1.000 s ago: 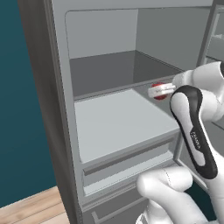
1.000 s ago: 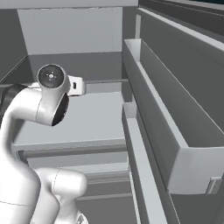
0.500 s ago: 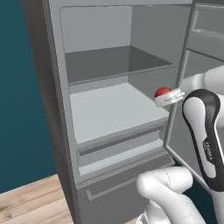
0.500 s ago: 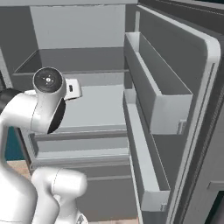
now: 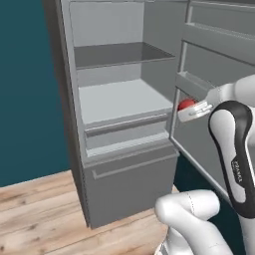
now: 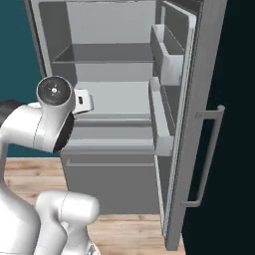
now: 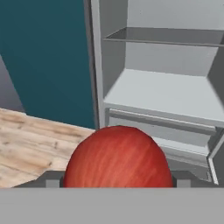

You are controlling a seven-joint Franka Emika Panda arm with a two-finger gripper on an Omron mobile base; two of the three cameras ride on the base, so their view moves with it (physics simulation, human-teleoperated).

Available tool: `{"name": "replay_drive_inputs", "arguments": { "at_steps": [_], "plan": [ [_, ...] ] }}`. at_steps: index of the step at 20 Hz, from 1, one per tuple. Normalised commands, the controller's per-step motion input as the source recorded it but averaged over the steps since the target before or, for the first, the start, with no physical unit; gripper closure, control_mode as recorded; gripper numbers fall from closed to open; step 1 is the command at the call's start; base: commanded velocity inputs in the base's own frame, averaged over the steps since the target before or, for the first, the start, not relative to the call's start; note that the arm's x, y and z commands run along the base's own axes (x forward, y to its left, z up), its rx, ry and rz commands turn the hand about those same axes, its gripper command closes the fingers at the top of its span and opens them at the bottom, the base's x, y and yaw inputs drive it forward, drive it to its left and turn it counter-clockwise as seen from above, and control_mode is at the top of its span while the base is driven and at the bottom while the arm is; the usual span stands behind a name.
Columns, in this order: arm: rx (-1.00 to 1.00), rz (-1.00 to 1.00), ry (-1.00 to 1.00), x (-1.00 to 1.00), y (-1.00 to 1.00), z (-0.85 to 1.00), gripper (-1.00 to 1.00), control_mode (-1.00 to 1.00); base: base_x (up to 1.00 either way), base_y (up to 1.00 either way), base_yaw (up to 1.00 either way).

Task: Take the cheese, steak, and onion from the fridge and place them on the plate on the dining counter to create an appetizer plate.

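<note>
My gripper (image 5: 190, 107) is shut on the onion (image 5: 186, 104), a smooth dark-red ball held in the air in front of the open fridge (image 5: 122, 102). In the hand view the onion (image 7: 117, 155) bulges between the two fingertips (image 7: 49, 180), with the fridge's pale shelves (image 7: 162, 92) behind it. Those shelves are bare. The cheese, the steak, the plate and the dining counter are out of view.
The fridge door (image 6: 198, 104) stands swung open to the right, its shelf bins (image 6: 162, 60) facing inward, close beside the held onion. A drawer front (image 5: 129, 172) sits under the shelves. Wooden floor (image 5: 40, 219) lies before the fridge, and a teal wall (image 5: 25, 89) is to its left.
The whole picture has drawn back from the fridge, so the base has moved away from it. The onion stays in the shut gripper, now outside the shelf space near the door.
</note>
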Motion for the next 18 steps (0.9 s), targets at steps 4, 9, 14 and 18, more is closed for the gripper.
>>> {"name": "replay_drive_inputs", "arguments": {
  "at_steps": [4,9,14,18],
  "plan": [
    [0.00,0.00,0.00,0.00,0.00,0.00,1.00,1.00,-0.99,0.00,0.63],
    [0.00,0.00,0.00,0.00,0.00,0.00,1.00,1.00,-0.89,0.00,0.71],
    [0.00,0.00,0.00,0.00,0.00,0.00,1.00,1.00,-0.86,0.05,0.71],
    [0.00,0.00,0.00,0.00,0.00,0.00,1.00,1.00,-0.91,0.21,0.68]
  ]
}}
